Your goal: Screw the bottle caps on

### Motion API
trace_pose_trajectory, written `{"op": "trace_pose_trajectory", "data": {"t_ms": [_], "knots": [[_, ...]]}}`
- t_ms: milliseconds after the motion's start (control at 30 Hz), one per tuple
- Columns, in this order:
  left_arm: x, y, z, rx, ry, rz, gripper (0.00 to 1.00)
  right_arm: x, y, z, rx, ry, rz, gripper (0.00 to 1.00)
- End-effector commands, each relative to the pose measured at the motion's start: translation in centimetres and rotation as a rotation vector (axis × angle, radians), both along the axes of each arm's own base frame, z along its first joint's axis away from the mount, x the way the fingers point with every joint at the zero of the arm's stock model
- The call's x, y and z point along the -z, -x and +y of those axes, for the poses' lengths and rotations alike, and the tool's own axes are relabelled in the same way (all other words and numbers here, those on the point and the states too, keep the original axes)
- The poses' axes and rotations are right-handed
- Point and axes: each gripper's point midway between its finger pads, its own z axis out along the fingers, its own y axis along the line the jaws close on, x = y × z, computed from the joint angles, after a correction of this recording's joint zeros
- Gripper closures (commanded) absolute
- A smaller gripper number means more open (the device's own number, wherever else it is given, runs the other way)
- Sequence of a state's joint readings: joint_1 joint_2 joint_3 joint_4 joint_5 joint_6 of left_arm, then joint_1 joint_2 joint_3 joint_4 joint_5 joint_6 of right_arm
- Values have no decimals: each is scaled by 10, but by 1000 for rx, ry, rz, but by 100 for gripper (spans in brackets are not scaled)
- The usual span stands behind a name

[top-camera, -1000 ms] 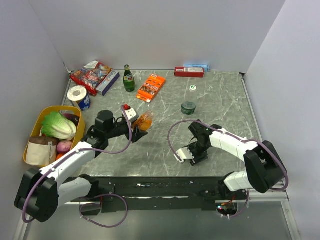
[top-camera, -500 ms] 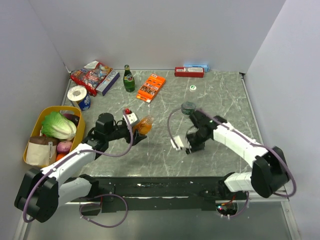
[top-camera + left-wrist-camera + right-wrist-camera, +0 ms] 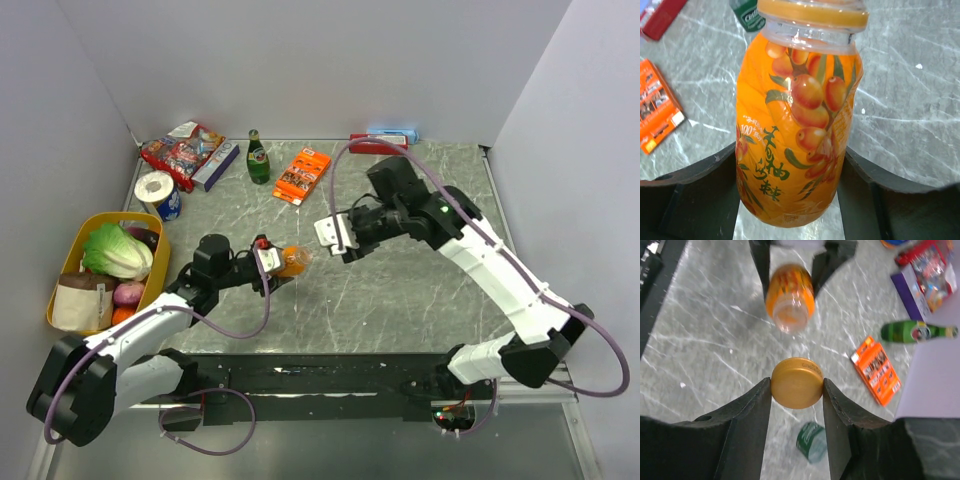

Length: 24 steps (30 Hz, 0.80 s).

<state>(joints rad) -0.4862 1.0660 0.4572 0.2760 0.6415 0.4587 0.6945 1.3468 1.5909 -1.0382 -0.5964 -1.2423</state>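
**Orange cap and orange bottle held apart, mid-table**

The orange-brown cap (image 3: 796,382) sits clamped flat between the two dark fingers of the right pincer (image 3: 796,390), one finger pressed to each side of its rim. Just beyond it, near but not touching, the squat orange bottle (image 3: 795,125) is gripped around its lower body by the left pincer (image 3: 790,175). The jaws are closed on the printed fruit label, and the clear neck stands free of the fingers. In the overhead view the bottle tilts with its neck toward the right arm, over the middle of the grey marbled table (image 3: 420,290).

The stubby dark green bottle (image 3: 812,441) stands on the table below the right pincer, well clear of the cap. Toward the back of the table lie an orange carton (image 3: 302,175) and a tall green glass bottle (image 3: 258,158). A snack packet (image 3: 180,145) fills the far left corner, and a red box (image 3: 378,144) lies against the rear wall. A yellow basket (image 3: 70,262) holding a cabbage (image 3: 115,250) rests at the left edge, beside the left arm.
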Motion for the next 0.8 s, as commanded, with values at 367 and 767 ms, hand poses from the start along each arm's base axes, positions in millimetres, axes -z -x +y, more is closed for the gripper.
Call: {"op": "trace_pose_trajectory", "data": {"t_ms": [367,767], "knots": [[-63,1,-22,75,106,-173,99,6,14,34,-119,19,0,64],[-73,3,-28,92,118,-186,99,11,4,55,-102,9,-23,61]]}}
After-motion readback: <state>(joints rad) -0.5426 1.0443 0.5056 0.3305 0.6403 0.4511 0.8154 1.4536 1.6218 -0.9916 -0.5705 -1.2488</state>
